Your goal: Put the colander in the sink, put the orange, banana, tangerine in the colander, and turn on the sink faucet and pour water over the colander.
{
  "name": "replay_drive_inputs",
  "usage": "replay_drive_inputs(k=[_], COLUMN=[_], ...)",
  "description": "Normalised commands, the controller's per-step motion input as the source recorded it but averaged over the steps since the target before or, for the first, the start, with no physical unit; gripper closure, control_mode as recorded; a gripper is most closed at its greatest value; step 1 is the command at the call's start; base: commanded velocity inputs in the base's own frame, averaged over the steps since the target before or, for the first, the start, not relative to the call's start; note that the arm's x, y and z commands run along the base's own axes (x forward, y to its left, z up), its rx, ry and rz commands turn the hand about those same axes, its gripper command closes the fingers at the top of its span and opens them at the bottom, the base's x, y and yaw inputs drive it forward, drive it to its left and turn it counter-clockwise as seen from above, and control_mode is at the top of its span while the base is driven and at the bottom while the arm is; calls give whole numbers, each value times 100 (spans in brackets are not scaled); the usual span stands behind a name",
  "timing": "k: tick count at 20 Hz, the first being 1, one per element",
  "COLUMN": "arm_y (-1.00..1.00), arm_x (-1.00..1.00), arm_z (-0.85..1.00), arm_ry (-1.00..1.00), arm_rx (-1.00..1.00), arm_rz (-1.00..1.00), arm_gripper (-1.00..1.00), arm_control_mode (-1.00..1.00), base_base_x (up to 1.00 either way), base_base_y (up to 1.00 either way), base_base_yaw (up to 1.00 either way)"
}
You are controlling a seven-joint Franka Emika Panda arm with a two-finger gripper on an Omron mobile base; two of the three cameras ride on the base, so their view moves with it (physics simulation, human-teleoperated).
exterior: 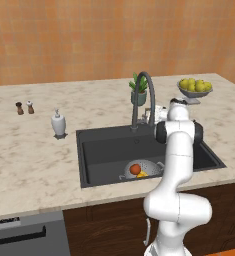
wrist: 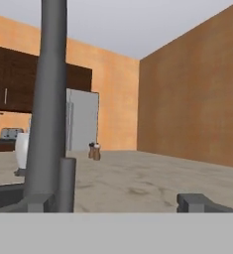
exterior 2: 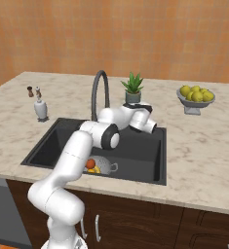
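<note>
The dark grey sink [exterior: 104, 150] holds the grey colander [exterior: 151, 167] near its front wall. Inside the colander lie a round orange-red fruit [exterior: 134, 169] and a bit of the yellow banana [exterior: 143, 174]. Whether the round fruit is the orange or the tangerine I cannot tell; the other one is hidden. From the right base view I see the colander [exterior 2: 106, 168] and the round fruit [exterior 2: 90, 164] too. The sink faucet [exterior: 144, 92] arches over the basin. Water is out of view. My gripper [wrist: 118, 203] is open, level with the faucet's stem [wrist: 48, 99] and small lever [wrist: 66, 183], which stand by the left fingertip [wrist: 38, 202].
A footed bowl of yellow-green fruits [exterior: 194, 87] stands at the back right and a potted plant [exterior: 139, 91] behind the faucet. A white soap dispenser [exterior: 58, 124] sits left of the sink, with two small shakers [exterior: 24, 107] farther left. My own arm crosses the sink's right half.
</note>
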Motion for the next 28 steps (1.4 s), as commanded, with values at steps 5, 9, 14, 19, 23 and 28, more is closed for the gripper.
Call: replay_drive_inputs(k=[5, 9, 14, 19, 23, 28], arm_y=[16, 6, 1, -5, -26, -41], arm_x=[1, 5, 2, 6, 16, 20], arm_z=[0, 3, 8, 12, 4, 0], arm_ry=[0, 0, 1, 3, 0, 0], arm_rx=[-1, 0, 0, 0, -2, 0], arm_rz=[-7, -7, -7, -5, -1, 0], arm_gripper=[100, 100, 100, 100, 100, 100], arm_control_mode=[-100, -100, -100, -100, -100, -100], base_base_x=[0, 0, 0, 0, 0, 0], base_base_y=[0, 0, 0, 0, 0, 0], base_base_yaw=[0, 0, 0, 0, 0, 0])
